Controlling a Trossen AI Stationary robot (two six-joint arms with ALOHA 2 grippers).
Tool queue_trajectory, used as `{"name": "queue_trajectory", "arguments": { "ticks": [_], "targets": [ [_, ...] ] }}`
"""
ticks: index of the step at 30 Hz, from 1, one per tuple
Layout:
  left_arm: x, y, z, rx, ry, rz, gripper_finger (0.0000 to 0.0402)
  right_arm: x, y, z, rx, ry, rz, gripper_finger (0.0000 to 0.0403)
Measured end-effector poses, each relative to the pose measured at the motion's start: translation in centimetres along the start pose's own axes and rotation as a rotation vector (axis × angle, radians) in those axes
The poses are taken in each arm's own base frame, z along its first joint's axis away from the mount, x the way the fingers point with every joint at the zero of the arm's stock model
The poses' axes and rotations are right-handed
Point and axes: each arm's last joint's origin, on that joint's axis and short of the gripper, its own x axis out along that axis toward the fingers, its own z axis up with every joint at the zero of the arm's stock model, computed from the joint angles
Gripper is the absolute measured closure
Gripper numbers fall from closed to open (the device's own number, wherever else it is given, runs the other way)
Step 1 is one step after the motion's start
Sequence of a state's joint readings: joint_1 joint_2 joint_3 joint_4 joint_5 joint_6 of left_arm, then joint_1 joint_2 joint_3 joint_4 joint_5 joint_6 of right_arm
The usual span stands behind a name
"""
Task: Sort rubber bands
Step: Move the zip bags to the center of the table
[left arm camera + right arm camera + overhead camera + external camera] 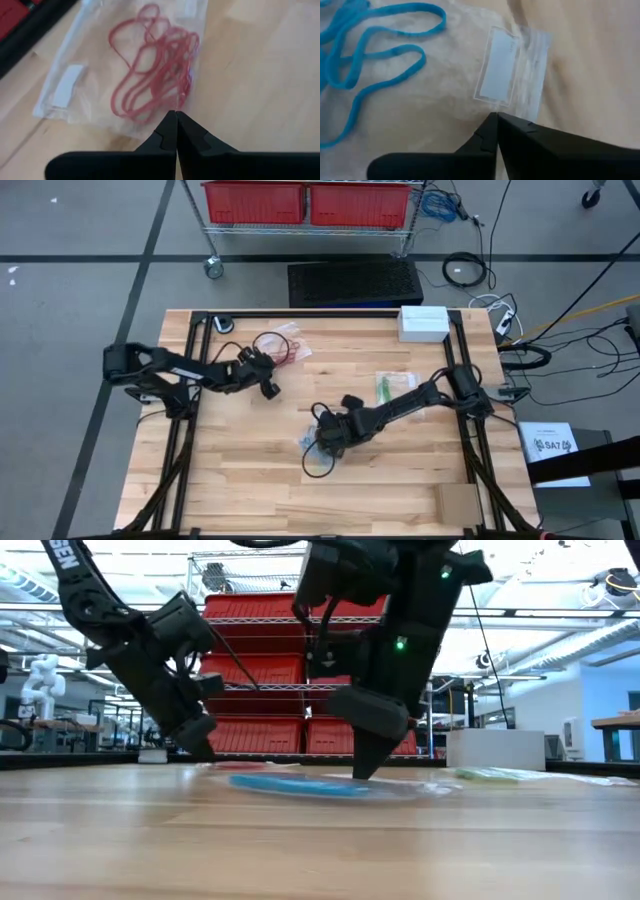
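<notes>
Overhead, the butcher-block table (250, 470) keeps its widest bare stretch along the near edge and the near left corner, while the working clutter sits mostly in the far half and around the middle, boxed in by the black frame rails (190, 380) running down both sides. The left gripper (268, 387) reaches in from the left rail with its arm stretched nearly flat across the boards, fingers pressed together and holding nothing, the tips just short of a clear plastic bag (80, 80) that holds the red rubber bands (152, 70); that bag lies near the far edge, left of centre. The right gripper (325, 442) comes in diagonally from the right rail toward the table's middle, wrist angled steeply down, its fingers also closed tip to tip on nothing, hovering right at the edge of a second clear bag (515, 70) with a white label strip, inside which the blue rubber bands (375, 55) lie in loose loops. In the low view that blue heap (300, 786) shows flat on the wood beneath the right arm's tips. A third bag with green rubber bands (386, 387) rests just beyond the right forearm, and a white box (423, 322) sits at the far right corner. Behind the table stand a wire rack with red bins (305, 200), a black mat (355, 282) and tangled floor cables (470, 270).
</notes>
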State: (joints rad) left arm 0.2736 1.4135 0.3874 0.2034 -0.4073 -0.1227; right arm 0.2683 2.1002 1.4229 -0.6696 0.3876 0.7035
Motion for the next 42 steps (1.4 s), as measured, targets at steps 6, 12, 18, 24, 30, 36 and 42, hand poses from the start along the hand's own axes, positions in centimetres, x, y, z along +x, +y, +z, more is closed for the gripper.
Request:
{"name": "queue_trajectory", "arguments": {
  "ticks": [6,12,18,24,30,36,42],
  "targets": [
    [0.5,-0.2,-0.3,0.008,0.023,-0.015,0.0398,0.3,-2.5,2.1,-0.335,-0.013,-0.046,0.0402],
    [0.3,-0.2,-0.2,-0.001,0.013,-0.036,0.0398,-2.1,-4.3,5.0,-0.179,-0.07,-0.057,0.0403],
    [0.3,-0.1,0.0,-0.143,0.0,-0.035,0.0399,-5.0,-2.6,4.5,0.306,-0.08,0.1,0.0403],
    [0.5,0.4,0.4,-0.379,-0.004,-0.1,0.0399,-4.3,0.3,1.8,0.456,-0.08,0.066,0.0403],
    [0.6,0.4,1.4,-0.499,-0.096,-0.14,0.0399,-2.4,1.4,0.9,0.465,-0.059,0.043,0.0403],
    [0.9,1.7,1.7,-0.508,-0.135,-0.058,0.0399,0.0,1.1,0.9,0.456,-0.031,-0.007,0.0403],
    [1.6,1.9,1.3,-0.331,-0.1,-0.08,0.0399,0.1,1.1,1.0,0.436,-0.035,-0.004,0.0403]
  ]
}}
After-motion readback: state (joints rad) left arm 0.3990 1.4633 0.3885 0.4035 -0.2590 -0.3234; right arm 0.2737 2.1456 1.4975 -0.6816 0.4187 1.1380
